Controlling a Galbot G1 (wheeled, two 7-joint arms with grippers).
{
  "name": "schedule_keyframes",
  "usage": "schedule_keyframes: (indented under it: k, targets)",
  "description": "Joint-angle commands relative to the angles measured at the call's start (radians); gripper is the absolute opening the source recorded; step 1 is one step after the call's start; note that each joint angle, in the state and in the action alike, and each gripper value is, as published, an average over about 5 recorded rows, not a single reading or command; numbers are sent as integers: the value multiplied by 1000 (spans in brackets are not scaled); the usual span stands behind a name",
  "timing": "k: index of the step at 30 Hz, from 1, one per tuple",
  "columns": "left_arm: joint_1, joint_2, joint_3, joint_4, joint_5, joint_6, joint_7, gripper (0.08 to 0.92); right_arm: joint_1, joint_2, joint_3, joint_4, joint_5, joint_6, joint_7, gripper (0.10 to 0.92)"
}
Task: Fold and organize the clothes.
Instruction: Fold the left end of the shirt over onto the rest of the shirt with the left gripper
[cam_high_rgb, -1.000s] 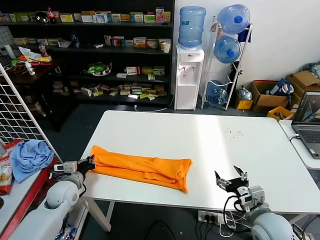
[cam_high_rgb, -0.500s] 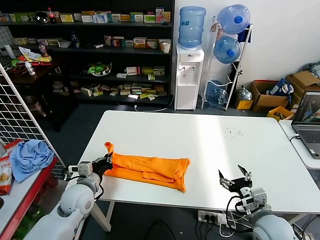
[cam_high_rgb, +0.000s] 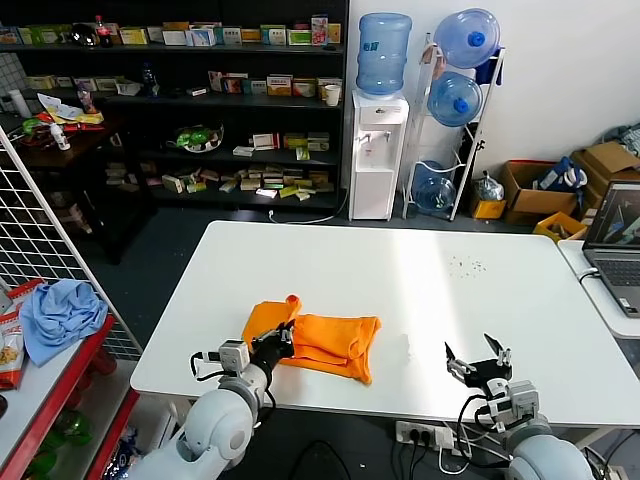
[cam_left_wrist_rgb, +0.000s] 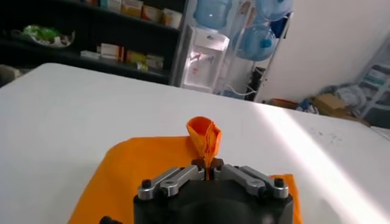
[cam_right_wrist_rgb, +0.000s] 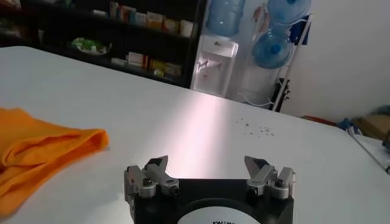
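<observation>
The bright orange T-shirt (cam_high_rgb: 325, 340) lies folded in a short bundle near the front edge of the white table (cam_high_rgb: 400, 280). Its left end is lifted and doubled over toward the right. My left gripper (cam_high_rgb: 275, 342) is shut on that lifted end, which stands up as a pinched orange fold (cam_left_wrist_rgb: 205, 139) above the jaws in the left wrist view. My right gripper (cam_high_rgb: 478, 358) is open and empty near the table's front right edge, well to the right of the shirt. The shirt's right end also shows in the right wrist view (cam_right_wrist_rgb: 42, 152).
A light blue cloth (cam_high_rgb: 60, 315) lies on a red side shelf at the left, beside a wire grid panel (cam_high_rgb: 40, 230). A laptop (cam_high_rgb: 615, 245) sits at the far right. Shelves, a water dispenser (cam_high_rgb: 378, 155) and boxes stand behind the table.
My left gripper has carried the shirt's left end rightward, folding it over the rest; the strip is now much shorter. My right gripper has drifted slightly right and toward the front edge, still open.
</observation>
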Motion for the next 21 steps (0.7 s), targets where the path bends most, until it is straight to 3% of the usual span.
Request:
schedule_keyframes:
  k: [1, 12, 21]
  targets:
    - [-27, -151, 100, 6, -15, -2, -32, 129, 1, 9, 2, -8, -6, 0, 2, 823]
    - [-59, -249, 157, 122, 6, -55, -17, 134, 25, 15, -17, -20, -6, -4, 5, 823]
    - [-75, -225, 168, 211, 37, -188, 58, 350, 33, 7, -22, -21, 2, -5, 2, 823]
